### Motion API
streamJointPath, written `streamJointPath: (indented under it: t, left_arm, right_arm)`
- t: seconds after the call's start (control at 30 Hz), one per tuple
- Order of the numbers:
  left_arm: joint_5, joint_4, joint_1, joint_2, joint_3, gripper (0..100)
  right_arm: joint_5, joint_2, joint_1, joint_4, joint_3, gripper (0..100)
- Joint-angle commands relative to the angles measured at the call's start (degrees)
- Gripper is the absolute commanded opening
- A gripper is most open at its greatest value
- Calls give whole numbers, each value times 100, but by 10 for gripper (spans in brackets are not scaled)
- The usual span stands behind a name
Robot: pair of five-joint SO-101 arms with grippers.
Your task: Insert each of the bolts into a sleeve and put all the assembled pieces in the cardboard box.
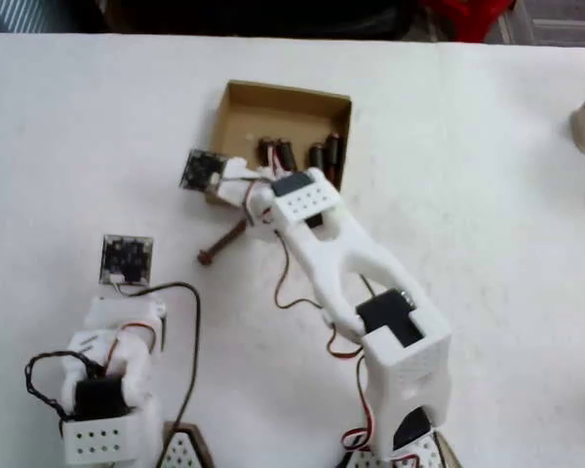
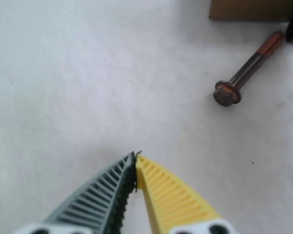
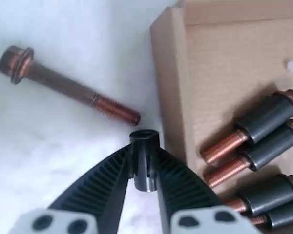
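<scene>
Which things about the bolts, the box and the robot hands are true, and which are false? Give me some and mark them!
1. One bolt lies on the table outside the cardboard box. True.
2. The right hand holds a dark sleeve. True.
3. The cardboard box is empty. False: four assembled pieces lie inside it.
4. The left hand is holding the bolt. False: it is shut on nothing, and the bolt lies apart from it on the table.
5. The bolt on the table already wears a sleeve. False: it is bare.
</scene>
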Motion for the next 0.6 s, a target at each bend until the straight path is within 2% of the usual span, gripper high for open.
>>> streamJointPath:
  t: [0.0, 0.13, 0.27, 0.57]
  left_arm:
    - [-44, 18, -101, 40, 0, 24]
    - [-44, 18, -101, 40, 0, 24]
    - [-44, 18, -101, 40, 0, 24]
    - [-44, 18, -101, 40, 0, 24]
  right_arm:
    - [176, -13, -66, 769, 62, 17]
    - [176, -242, -400, 1429, 255, 17]
    - [167, -1068, -629, 1534, 712, 17]
    - [202, -2844, -479, 646, 1749, 22]
